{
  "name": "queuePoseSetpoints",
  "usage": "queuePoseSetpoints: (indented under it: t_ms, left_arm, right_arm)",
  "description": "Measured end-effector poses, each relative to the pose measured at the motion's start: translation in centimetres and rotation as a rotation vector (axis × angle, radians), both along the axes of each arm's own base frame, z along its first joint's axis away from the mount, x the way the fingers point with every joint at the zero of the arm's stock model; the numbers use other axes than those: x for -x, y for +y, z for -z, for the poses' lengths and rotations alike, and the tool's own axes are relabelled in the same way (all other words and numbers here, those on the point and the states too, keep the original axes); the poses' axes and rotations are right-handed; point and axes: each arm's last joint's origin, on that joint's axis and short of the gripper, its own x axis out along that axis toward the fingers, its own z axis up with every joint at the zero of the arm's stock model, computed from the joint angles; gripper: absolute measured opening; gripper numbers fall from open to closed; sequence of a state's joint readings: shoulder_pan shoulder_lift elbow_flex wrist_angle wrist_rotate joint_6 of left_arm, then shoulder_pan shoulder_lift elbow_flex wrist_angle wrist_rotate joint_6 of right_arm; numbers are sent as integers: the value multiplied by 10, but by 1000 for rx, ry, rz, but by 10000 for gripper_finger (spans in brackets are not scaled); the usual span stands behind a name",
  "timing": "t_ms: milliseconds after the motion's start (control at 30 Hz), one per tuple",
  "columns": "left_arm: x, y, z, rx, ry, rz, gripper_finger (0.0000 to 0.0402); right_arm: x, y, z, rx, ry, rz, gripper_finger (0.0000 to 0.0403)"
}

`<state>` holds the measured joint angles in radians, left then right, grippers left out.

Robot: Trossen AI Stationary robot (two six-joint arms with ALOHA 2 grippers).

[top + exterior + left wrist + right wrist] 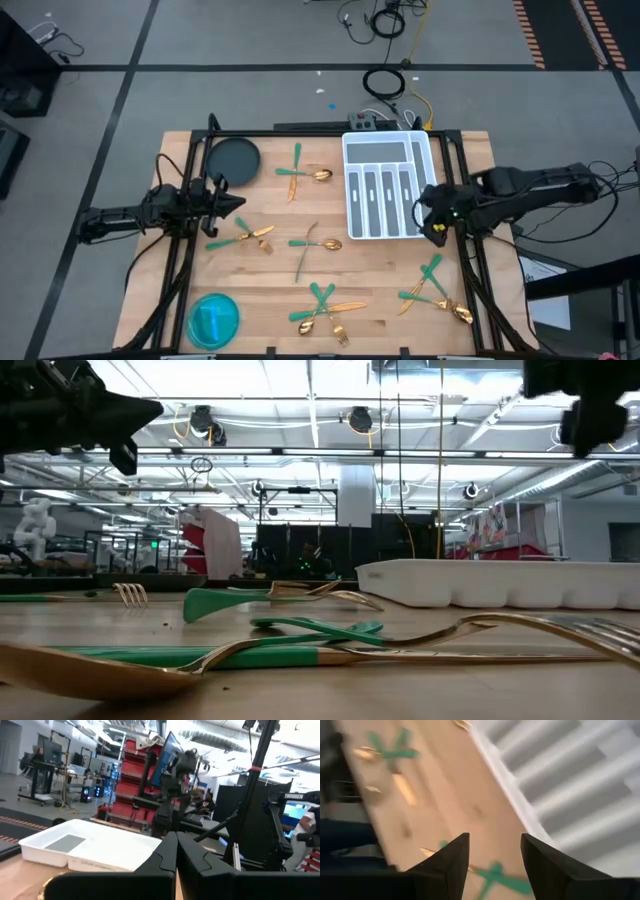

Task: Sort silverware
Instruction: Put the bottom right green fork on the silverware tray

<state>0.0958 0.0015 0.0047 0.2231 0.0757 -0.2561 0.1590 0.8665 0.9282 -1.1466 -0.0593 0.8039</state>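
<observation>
Silverware with gold heads and teal handles lies flat on the wooden table in loose clusters: far centre [300, 172], left of centre [245, 237], centre [312, 245], near centre [325, 305] and near right [435, 290]. A white compartment tray [385, 185] stands at the far right. My left gripper [238, 203] hovers shut at the table's left, pointing toward the tray [90, 845]; its shut fingers [176, 857] hold nothing. My right gripper [430, 222] hangs open above the table beside the tray's near right corner, tipped downward, with teal-handled silverware on the wood below showing between its fingers [447, 860].
A dark round dish [233, 160] sits at the far left and a blue round bowl [213, 318] at the near left corner. Black frame rails [180, 270] run along both table sides. Bare wood [400, 260] lies between the tray and the near clusters.
</observation>
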Motion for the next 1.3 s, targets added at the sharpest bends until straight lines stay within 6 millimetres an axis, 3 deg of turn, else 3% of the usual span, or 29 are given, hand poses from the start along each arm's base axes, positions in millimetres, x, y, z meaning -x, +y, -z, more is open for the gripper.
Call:
queuePoseSetpoints:
  t_ms: [200, 467, 600, 700, 833, 933, 1033, 1167, 1300]
  left_arm:
    - [0, 0, -1, -18, -15, -5, 5]
    - [6, 0, -19, 16, -206, -2, 5]
    - [8, 0, -26, 85, -241, 9, 7]
    - [10, -3, -46, 134, -261, 104, 19]
    - [6, -7, -92, 108, -235, 157, 38]
    - [-8, -11, -136, -8, -118, 167, 47]
    - [-34, -15, -164, -126, 202, 161, 49]
    - [-68, -16, -165, -146, 637, 151, 50]
    - [-91, -20, -157, -127, 653, 239, 50]
  right_arm:
    - [2, 30, 7, -21, 87, 72, 171]
    - [-8, 97, 37, 124, 160, -24, 171]
    - [-9, 125, 50, 108, 171, -51, 180]
    - [-9, 144, 56, 54, 140, -46, 206]
    - [-4, 160, 69, 81, 169, -28, 252]
    - [-3, 166, 76, 101, 188, -16, 281]
    - [-4, 168, 80, 117, 200, -14, 294]
    - [-4, 169, 84, 143, 236, -56, 297]
    - [-3, 175, 96, 144, 374, -240, 297]
